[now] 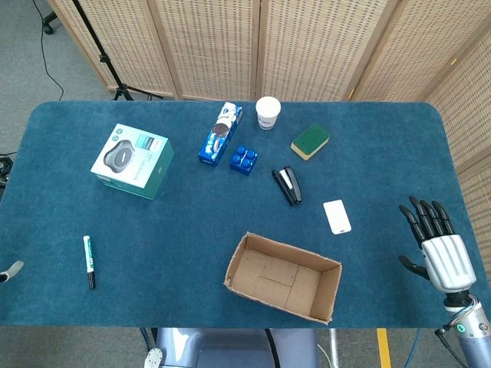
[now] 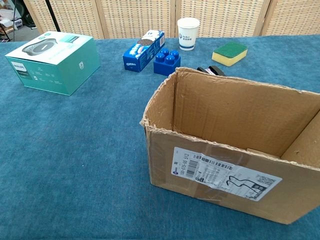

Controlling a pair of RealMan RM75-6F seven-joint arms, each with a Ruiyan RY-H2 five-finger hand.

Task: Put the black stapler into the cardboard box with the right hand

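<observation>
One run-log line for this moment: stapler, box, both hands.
black stapler: on table, untouched | cardboard box: empty, open | right hand: open, at right table edge, holding nothing | left hand: barely visible, state unclear

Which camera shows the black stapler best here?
The head view: the black stapler lies fully exposed on the blue table, beyond the open brown cardboard box. In the chest view only its top edge peeks over the box's far wall.

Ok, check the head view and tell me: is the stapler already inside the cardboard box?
No, the black stapler lies on the blue table beyond the cardboard box, whose inside shows only bare cardboard.
</observation>
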